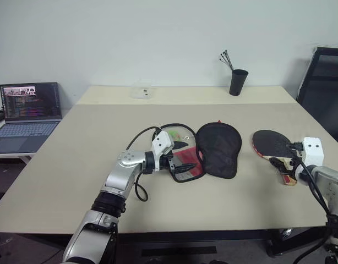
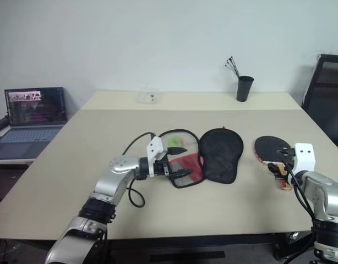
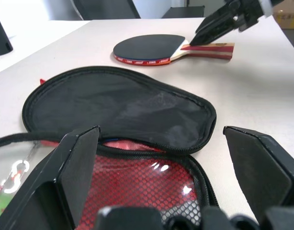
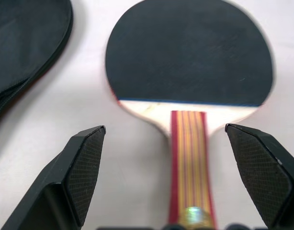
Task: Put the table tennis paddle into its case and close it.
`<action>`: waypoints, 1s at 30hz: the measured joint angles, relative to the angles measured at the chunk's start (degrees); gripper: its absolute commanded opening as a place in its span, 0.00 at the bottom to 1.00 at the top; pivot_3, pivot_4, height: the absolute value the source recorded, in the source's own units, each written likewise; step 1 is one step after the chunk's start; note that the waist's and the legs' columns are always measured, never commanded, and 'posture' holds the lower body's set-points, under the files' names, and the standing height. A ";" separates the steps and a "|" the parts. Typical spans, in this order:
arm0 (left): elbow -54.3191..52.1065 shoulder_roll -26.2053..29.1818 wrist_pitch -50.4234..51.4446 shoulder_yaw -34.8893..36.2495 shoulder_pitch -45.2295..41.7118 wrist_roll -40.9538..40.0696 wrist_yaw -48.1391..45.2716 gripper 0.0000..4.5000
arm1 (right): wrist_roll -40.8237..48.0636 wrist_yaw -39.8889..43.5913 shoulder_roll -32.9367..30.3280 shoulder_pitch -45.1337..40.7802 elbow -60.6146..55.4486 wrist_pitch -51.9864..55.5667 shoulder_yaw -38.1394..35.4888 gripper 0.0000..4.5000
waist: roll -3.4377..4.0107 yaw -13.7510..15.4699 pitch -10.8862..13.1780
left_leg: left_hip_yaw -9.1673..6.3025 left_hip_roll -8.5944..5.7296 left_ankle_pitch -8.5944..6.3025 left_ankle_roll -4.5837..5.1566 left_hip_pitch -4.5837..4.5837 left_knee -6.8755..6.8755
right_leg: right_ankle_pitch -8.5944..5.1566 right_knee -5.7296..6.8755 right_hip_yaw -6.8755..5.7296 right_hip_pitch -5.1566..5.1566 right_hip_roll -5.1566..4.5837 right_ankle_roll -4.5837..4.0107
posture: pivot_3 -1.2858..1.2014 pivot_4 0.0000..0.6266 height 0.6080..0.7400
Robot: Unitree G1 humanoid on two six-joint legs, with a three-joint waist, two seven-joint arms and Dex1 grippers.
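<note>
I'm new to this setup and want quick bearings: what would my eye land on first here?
The case lies unzipped mid-table, black flap folded back, red mesh lining showing, with the open left gripper at its edge. To its right lies the table tennis paddle, black face up, the open right gripper straddling its handle.

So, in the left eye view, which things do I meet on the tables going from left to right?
Laptop → left tool → open case → table tennis paddle → right tool.
</note>
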 measured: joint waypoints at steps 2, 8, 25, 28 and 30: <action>-0.09 0.01 0.16 0.03 -0.13 -0.27 -0.94 1.00 | -0.18 -0.07 0.06 -0.92 2.62 -0.31 0.27 0.98 | 0.00 0.00 0.00 | 0.02 0.00 0.00 0.00 0.00 0.00 | 0.00 0.00 0.00 0.00 0.00 0.00 | 0.52 0.24 1.00; -1.72 0.57 2.60 0.04 -0.02 -2.73 -3.89 1.00 | -1.73 1.88 -0.83 -2.16 10.13 -3.52 2.64 0.98 | 0.00 -0.03 0.00 | 0.01 0.00 0.00 0.00 0.00 -0.01 | 0.00 -0.01 0.02 0.00 0.04 0.00 | 0.52 0.24 1.00; -4.88 2.08 4.84 0.82 1.29 -4.27 -2.79 1.00 | -5.18 3.62 -1.63 -6.71 19.75 -11.28 6.60 0.24 | 0.00 -0.14 0.00 | 0.01 0.04 0.00 0.00 0.04 0.04 | 0.04 0.03 0.08 0.00 0.22 -0.07 | 0.52 0.24 1.00; -6.54 2.66 5.28 1.62 2.32 -4.41 -1.99 1.00 | -5.03 2.77 -1.50 -6.76 19.28 -10.72 6.53 0.24 | 0.00 -0.14 0.00 | 0.03 0.03 0.00 0.00 0.04 0.05 | 0.05 0.03 0.12 0.00 0.21 -0.08 | 0.52 0.24 1.00; -8.38 3.62 6.14 2.32 3.59 -4.62 -1.54 1.00 | -4.55 1.77 -1.26 -6.66 17.14 -8.66 6.39 0.24 | 0.03 -0.15 0.02 | 0.05 0.05 0.00 0.00 0.04 0.02 | 0.05 0.02 0.16 -0.02 0.21 -0.08 | 0.52 0.24 1.00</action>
